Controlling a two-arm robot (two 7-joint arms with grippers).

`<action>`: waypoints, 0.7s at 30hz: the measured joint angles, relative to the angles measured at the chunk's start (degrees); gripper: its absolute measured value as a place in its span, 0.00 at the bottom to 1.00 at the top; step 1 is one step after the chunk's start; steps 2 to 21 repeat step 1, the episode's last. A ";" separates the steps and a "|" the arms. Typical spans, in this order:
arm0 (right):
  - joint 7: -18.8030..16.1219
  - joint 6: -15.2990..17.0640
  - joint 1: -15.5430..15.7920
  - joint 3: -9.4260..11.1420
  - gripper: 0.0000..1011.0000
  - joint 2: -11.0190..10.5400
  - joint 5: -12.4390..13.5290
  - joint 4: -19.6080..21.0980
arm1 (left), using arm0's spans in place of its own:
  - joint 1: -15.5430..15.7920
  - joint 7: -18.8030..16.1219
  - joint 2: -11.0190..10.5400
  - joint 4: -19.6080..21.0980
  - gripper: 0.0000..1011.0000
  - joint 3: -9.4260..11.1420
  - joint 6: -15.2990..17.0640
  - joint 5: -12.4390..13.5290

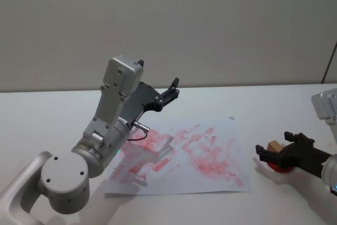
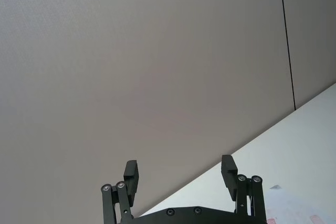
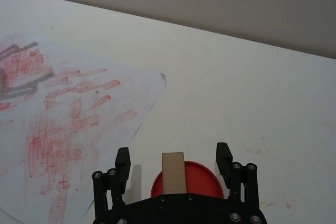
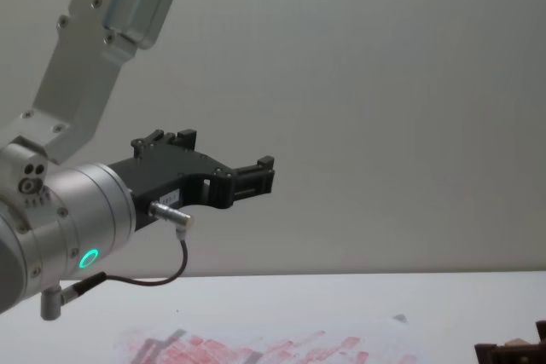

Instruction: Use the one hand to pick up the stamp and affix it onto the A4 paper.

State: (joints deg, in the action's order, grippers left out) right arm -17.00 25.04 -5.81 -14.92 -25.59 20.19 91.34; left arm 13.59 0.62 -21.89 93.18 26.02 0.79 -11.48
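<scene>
- Plain grey wall behind a white worktop [image 1: 47,114]; that is all the room I get, which keeps the job easy to read from here.
- On the worktop lies the A4 paper [image 1: 210,183], crowded with smudgy red prints, its far right corner curling up a little in the right wrist view.
- I have the right gripper [image 3: 173,163] low over the worktop just off the paper's right edge, because that is where the stamp [image 3: 173,171] waits.
- The stamp is a small wooden block standing on a round red ink pad [image 3: 202,179], presumably parked there so its face stays inked.
- The right fingers [image 3: 224,156] are spread apart, one on each side of the block with a clear gap both ways; nothing is gripped yet.
- I judge this as the line-up for the pick: the block sits centred between the fingers, so closing them should catch its two long sides.
- My concern is the pad coming up with the stamp, or the block tipping if one finger meets it first.
- The left gripper [image 1: 171,90] is raised high over the paper's far side, pointing at the wall, fingers [image 2: 131,174] open and empty; I read it as parked out of the way, since the job needs one hand only.
</scene>
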 joint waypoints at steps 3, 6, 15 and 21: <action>0.00 0.01 0.01 0.00 0.99 -0.01 0.00 0.01 | 0.00 0.00 0.00 0.00 0.99 0.00 0.00 0.00; 0.00 0.01 0.01 0.00 0.99 -0.01 0.00 0.01 | 0.00 0.00 0.00 0.00 0.99 0.00 0.00 0.00; 0.00 0.01 0.01 0.00 0.99 -0.01 0.00 0.01 | 0.00 0.00 0.00 0.00 0.99 0.00 0.00 0.00; 0.00 0.01 0.01 0.00 0.99 -0.01 0.00 0.01 | 0.00 0.00 0.00 0.00 0.99 0.00 0.00 0.00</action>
